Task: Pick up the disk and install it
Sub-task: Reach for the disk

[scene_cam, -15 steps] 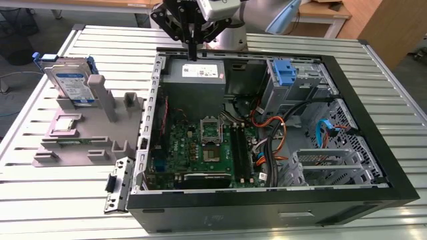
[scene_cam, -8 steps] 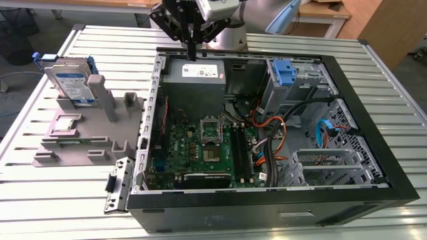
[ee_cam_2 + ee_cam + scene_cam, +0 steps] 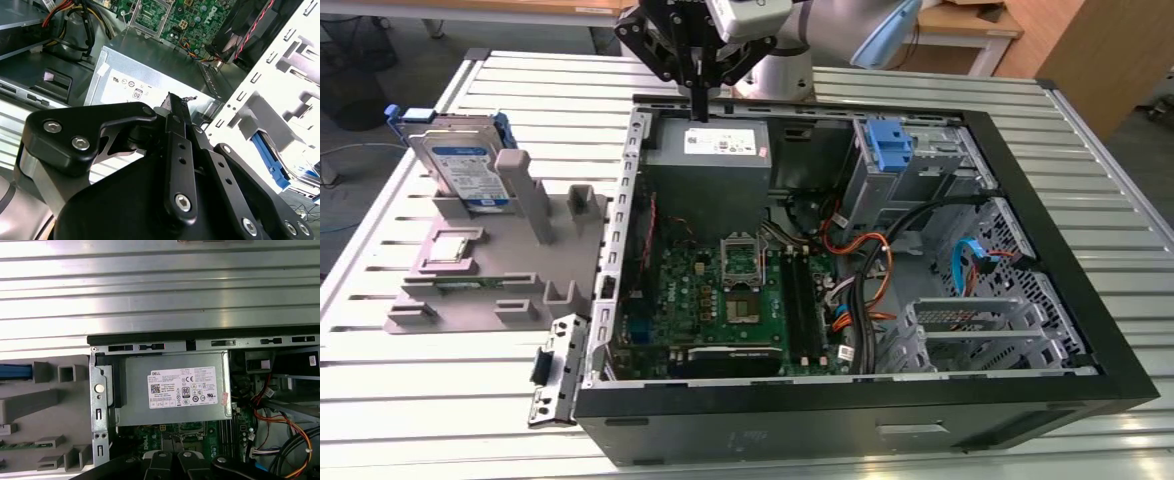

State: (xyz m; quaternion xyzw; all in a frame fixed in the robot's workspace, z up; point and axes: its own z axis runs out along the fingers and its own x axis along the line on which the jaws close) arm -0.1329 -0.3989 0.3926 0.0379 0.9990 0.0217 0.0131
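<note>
The disk (image 3: 464, 168), a silver drive with a white-and-blue label in a blue carrier, stands upright in a slot of the grey fixture (image 3: 494, 285) at the exterior view's left. My gripper (image 3: 700, 110) hangs over the back edge of the open computer case (image 3: 1027, 210), above the power supply (image 3: 707, 145), well to the right of the disk. Its black fingers (image 3: 177, 117) are pressed together with nothing between them. The power supply's label (image 3: 185, 387) lies below the gripper in the first wrist view.
A blue bracket (image 3: 890, 145) sits at the drive bay in the case's back right. Cables (image 3: 881, 250) and the motherboard (image 3: 734, 290) lie inside the case. The fixture also carries a small square chip (image 3: 447, 250). Slatted metal table (image 3: 427, 400) surrounds everything.
</note>
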